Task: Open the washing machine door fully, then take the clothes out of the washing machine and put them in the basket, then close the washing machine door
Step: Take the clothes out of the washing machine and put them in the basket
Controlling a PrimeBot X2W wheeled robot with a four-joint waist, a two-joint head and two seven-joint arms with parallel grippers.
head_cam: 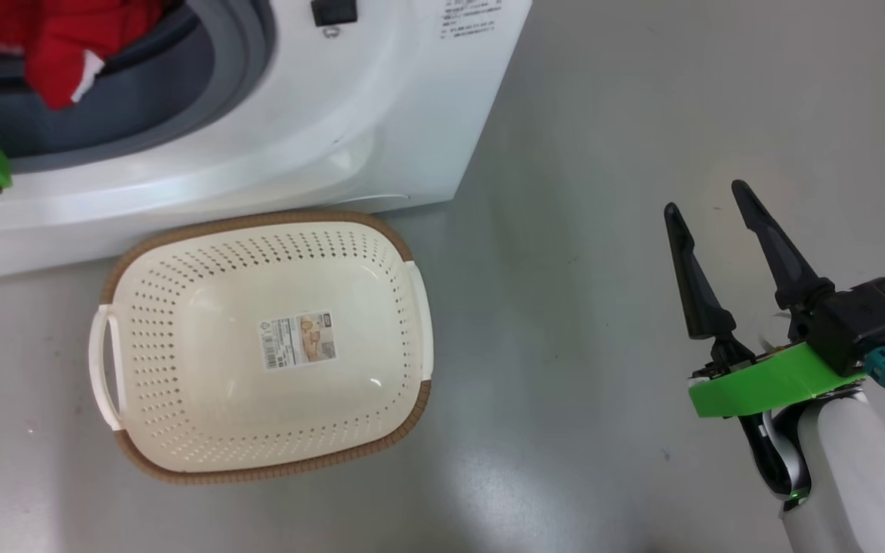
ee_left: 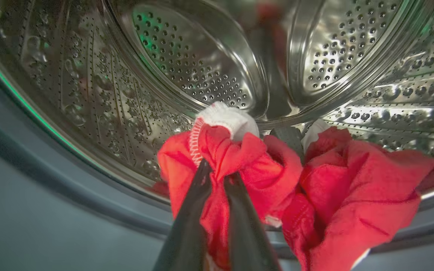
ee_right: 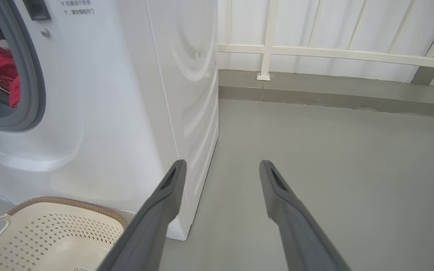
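The white washing machine (head_cam: 381, 100) stands with its mouth uncovered; its door is out of view. Red clothes (head_cam: 66, 54) with white trim hang over the grey gasket (head_cam: 243, 69). In the left wrist view my left gripper (ee_left: 217, 171) is shut on the red clothes (ee_left: 239, 158) at the lip of the steel drum (ee_left: 187, 67), and more red cloth (ee_left: 352, 195) lies to its right. The cream basket (head_cam: 181, 253) sits empty on the floor in front of the machine. My right gripper (head_cam: 707, 200) hangs open over the floor to the right, holding nothing.
Grey floor (head_cam: 642, 115) spreads to the right of the machine. In the right wrist view a white railing (ee_right: 315, 52) and a low kerb run along the far side, with the machine's side panel (ee_right: 190, 94) at left and the basket (ee_right: 51, 226) at lower left.
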